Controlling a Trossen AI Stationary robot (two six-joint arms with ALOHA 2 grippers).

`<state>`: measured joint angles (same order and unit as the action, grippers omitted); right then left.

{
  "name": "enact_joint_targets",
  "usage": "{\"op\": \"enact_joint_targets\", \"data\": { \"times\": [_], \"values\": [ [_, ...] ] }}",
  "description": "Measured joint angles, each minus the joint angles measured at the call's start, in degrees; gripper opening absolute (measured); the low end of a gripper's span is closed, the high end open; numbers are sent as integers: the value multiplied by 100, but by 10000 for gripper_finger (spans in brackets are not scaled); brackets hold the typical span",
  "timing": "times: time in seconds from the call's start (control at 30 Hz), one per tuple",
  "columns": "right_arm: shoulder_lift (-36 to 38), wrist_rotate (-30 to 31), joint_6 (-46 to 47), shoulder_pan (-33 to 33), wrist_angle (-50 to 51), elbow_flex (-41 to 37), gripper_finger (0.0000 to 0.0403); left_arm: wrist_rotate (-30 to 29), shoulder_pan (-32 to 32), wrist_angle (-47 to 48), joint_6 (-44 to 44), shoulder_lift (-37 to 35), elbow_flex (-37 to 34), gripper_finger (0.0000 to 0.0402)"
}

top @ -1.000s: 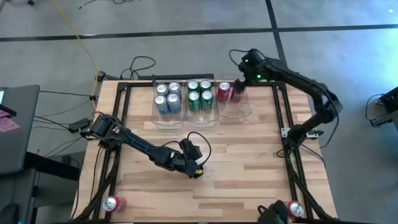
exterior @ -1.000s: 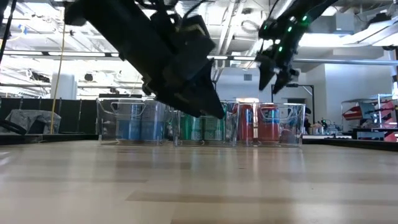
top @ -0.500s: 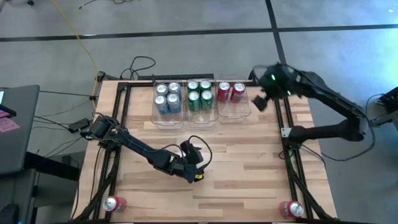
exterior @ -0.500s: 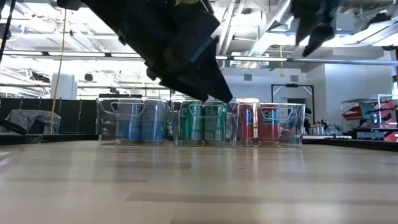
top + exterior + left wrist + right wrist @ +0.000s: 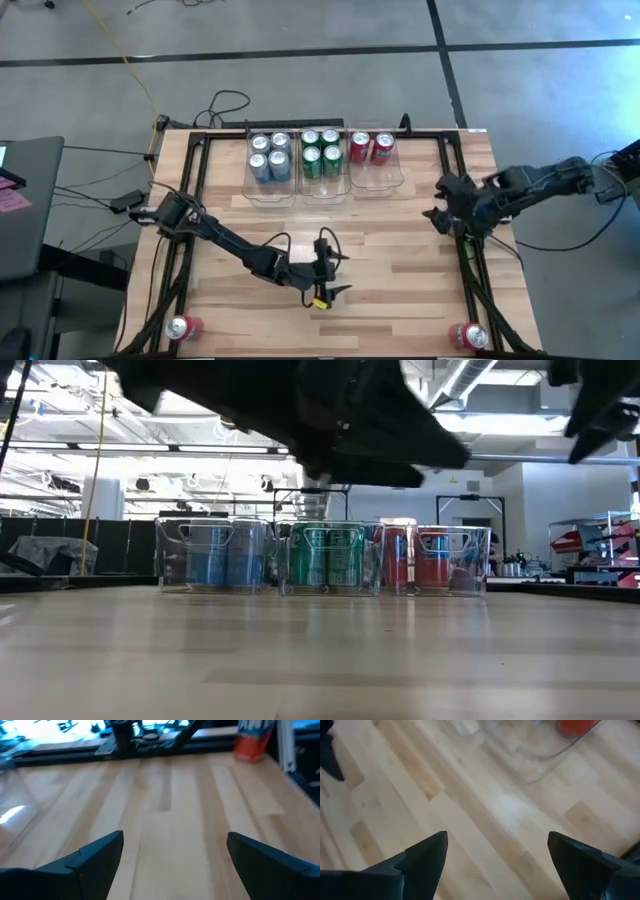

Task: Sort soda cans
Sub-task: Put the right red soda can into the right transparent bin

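Observation:
Three clear bins stand in a row at the table's far side. They hold blue cans (image 5: pixel 268 156), green cans (image 5: pixel 320 150) and two red cans (image 5: pixel 371 147), all upright on their bases. One loose red can (image 5: pixel 182 327) stands at the near left corner. Another red can (image 5: pixel 468 336) is at the near right corner and shows far ahead in the left wrist view (image 5: pixel 255 740). My left gripper (image 5: pixel 338 275) is open over the bare middle of the table and points toward the right edge. My right gripper (image 5: pixel 434 200) is open beside the right rail, past the red bin's corner (image 5: pixel 540 755).
Dark frame rails (image 5: pixel 460 200) run along the table's edges. Cables (image 5: pixel 225 105) lie beyond the far left corner. Bare wood (image 5: pixel 400 260) stretches between the bins and the near edge. In the low view the left arm (image 5: pixel 380 430) hangs above the bins (image 5: pixel 325 560).
My right gripper has left the spot above the red bin and swung toward the table's right edge and nearer side. My left gripper has drifted a little toward the near and right edges and tipped up from pointing downward to nearly level.

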<state>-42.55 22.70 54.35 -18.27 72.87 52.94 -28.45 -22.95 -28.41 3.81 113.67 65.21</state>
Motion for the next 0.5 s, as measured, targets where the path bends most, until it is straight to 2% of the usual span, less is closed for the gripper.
{"op": "enact_joint_targets", "data": {
  "times": [0.17,0.3,0.4,0.5],
  "values": [
    [-127,155,215,-565,-462,-491,358,855,303,-1001,-164,279,0,352],
    [-430,155,-243,-512,-936,-598,358,2169,634,-1834,-43,746,243,352],
    [-677,103,-254,-415,-1329,-609,358,2858,845,-1934,39,1178,711,352],
    [-910,-824,-38,-613,-1759,-605,358,3181,983,-1654,-83,1559,1338,352]
  ]
}}
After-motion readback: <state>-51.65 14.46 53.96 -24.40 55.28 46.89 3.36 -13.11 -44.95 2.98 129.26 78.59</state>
